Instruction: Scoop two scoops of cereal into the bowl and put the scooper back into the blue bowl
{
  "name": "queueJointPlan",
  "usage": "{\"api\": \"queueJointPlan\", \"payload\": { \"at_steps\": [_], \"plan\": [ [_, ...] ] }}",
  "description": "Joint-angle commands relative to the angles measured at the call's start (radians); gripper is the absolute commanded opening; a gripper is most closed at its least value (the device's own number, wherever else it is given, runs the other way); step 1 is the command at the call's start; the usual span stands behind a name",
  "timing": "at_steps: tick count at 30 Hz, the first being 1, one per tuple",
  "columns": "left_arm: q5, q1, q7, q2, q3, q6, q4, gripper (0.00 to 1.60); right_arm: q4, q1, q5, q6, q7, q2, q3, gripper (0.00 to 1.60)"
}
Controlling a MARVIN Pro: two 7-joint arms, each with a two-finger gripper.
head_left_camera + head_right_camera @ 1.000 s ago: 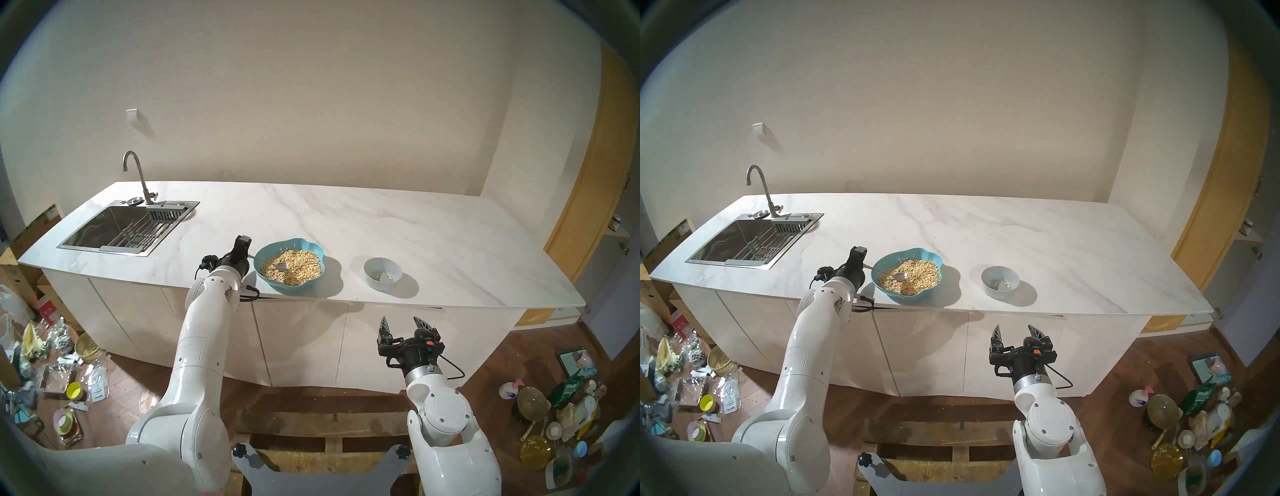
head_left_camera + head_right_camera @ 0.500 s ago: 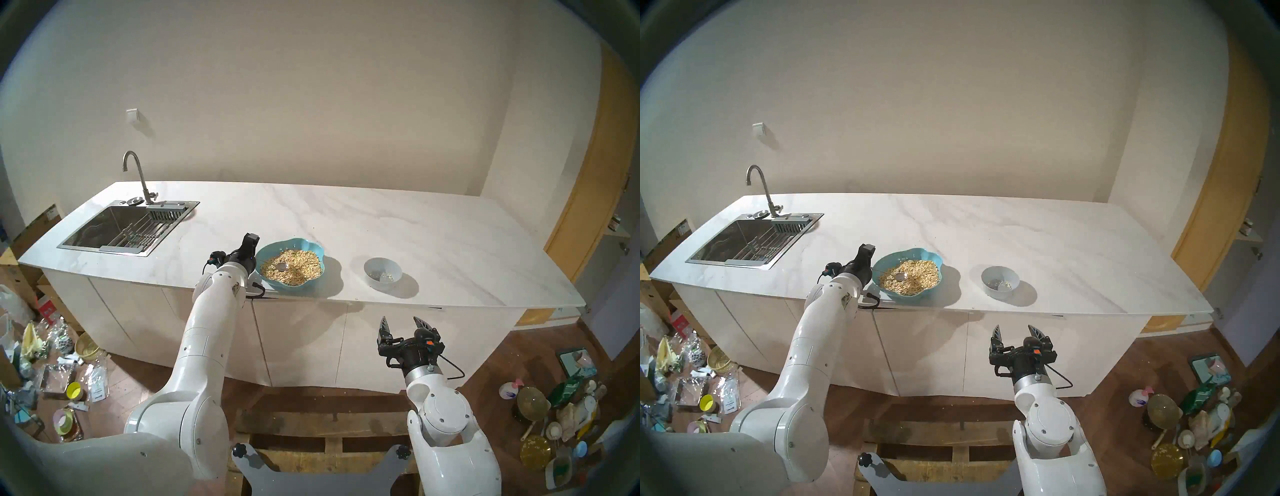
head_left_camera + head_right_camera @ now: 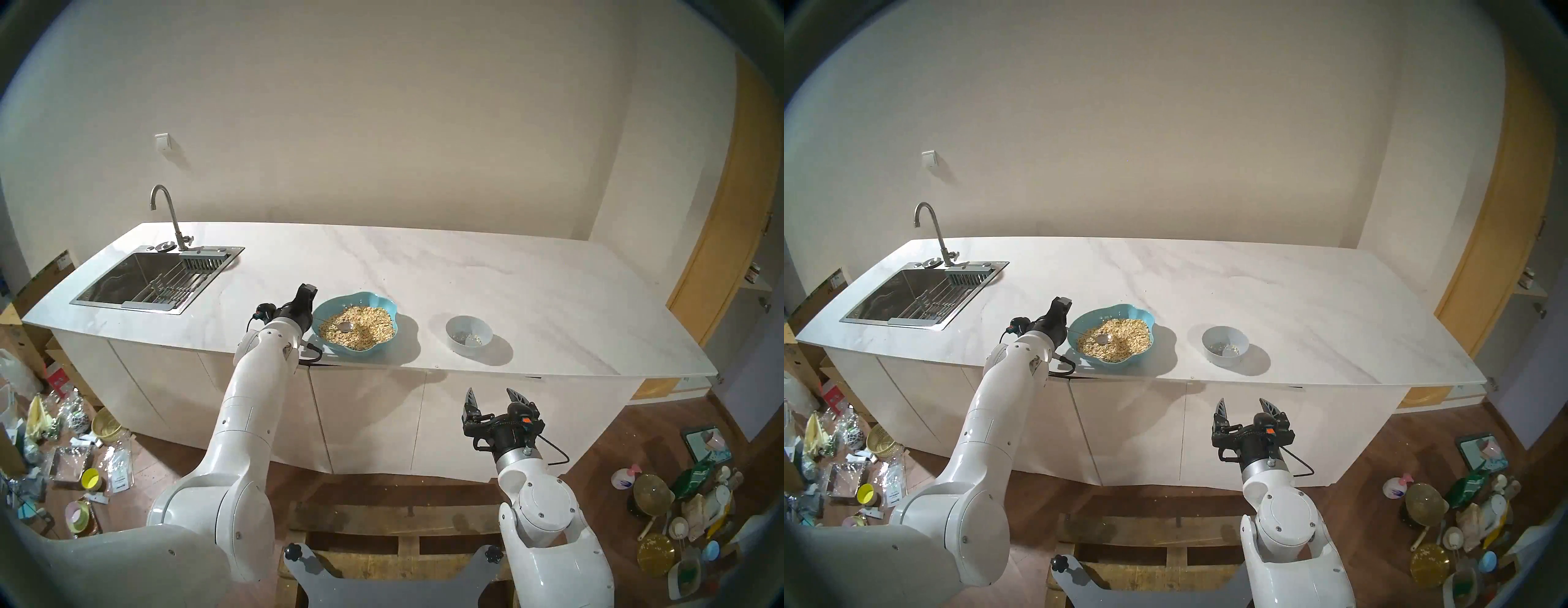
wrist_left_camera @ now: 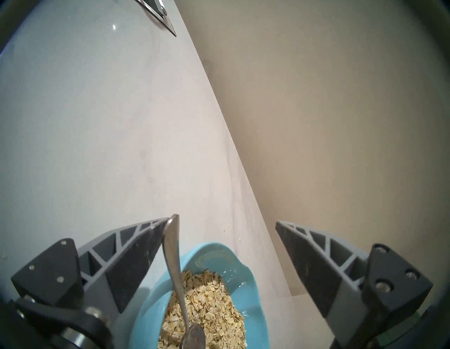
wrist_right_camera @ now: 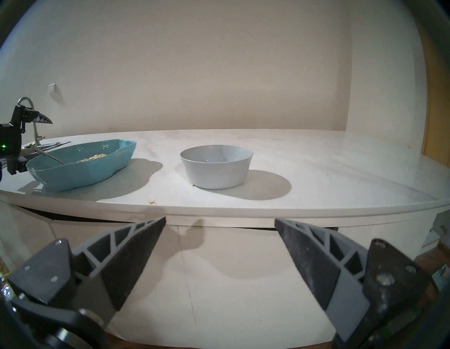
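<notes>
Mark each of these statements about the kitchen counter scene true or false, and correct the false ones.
1. The spoon lies in the blue bowl on the cereal. True.
2. The left gripper is clamped on the spoon handle. False: its jaws are wide open, the handle beside one finger.
3. The small grey-white bowl is heaped with cereal. False: only a few flakes lie at its bottom.
4. The right gripper is open, below the counter edge. True.
</notes>
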Motion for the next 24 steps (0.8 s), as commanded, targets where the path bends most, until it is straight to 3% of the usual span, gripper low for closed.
{"api": "queueJointPlan", "payload": {
  "at_steps": [1, 2, 3, 4, 6, 7, 8, 9, 10, 11, 13, 15, 16, 24],
  "plan": [
    [-0.005, -0.029, -0.021, 0.010, 0.000, 0.006, -0.026, 1.52, -0.024, 0.005, 0.000, -0.003, 0.000, -0.001, 0.000, 1.60],
    [0.005, -0.029, -0.007, 0.014, 0.007, 0.007, -0.028, 1.38, -0.024, 0.005, 0.000, -0.003, 0.000, -0.001, 0.000, 1.60],
    [0.004, -0.029, -0.008, 0.015, 0.006, 0.008, -0.026, 1.38, -0.024, 0.005, 0.000, -0.003, 0.000, -0.001, 0.000, 1.60],
    [0.002, -0.030, -0.008, 0.015, 0.006, 0.008, -0.024, 0.79, -0.024, 0.005, 0.000, -0.003, 0.000, -0.001, 0.000, 1.60],
    [0.000, -0.031, -0.006, 0.017, 0.006, 0.008, -0.020, 0.42, -0.024, 0.005, 0.000, -0.003, 0.000, -0.001, 0.000, 1.60],
    [-0.001, -0.032, -0.006, 0.018, 0.006, 0.008, -0.017, 0.06, -0.024, 0.005, 0.000, -0.003, 0.000, -0.001, 0.000, 1.60],
    [-0.001, -0.033, -0.006, 0.019, 0.006, 0.007, -0.015, 0.06, -0.024, 0.005, 0.000, -0.003, 0.000, -0.001, 0.000, 1.60],
    [-0.002, -0.034, -0.007, 0.020, 0.006, 0.007, -0.012, 0.26, -0.024, 0.005, 0.000, -0.003, 0.000, -0.001, 0.000, 1.60],
    [-0.003, -0.036, -0.007, 0.021, 0.006, 0.006, -0.009, 0.26, -0.024, 0.005, 0.000, -0.003, 0.000, -0.001, 0.000, 1.60],
    [-0.004, -0.037, -0.007, 0.021, 0.006, 0.006, -0.006, 0.45, -0.024, 0.005, 0.000, -0.003, 0.000, -0.001, 0.000, 1.60],
    [-0.005, -0.040, -0.008, 0.022, 0.006, 0.005, -0.001, 0.48, -0.024, 0.005, 0.000, -0.003, 0.000, -0.001, 0.000, 1.60],
    [-0.005, -0.042, -0.008, 0.023, 0.006, 0.004, 0.003, 0.05, -0.024, 0.005, 0.000, -0.003, 0.000, -0.001, 0.000, 1.60],
    [-0.002, -0.046, -0.008, 0.026, 0.011, 0.007, 0.007, 0.00, -0.024, 0.005, 0.000, -0.003, 0.000, -0.001, 0.000, 1.60],
    [0.030, -0.059, 0.006, 0.042, 0.055, 0.012, -0.012, 0.00, -0.023, 0.006, 0.000, -0.004, 0.000, -0.001, 0.000, 1.60]
  ]
}}
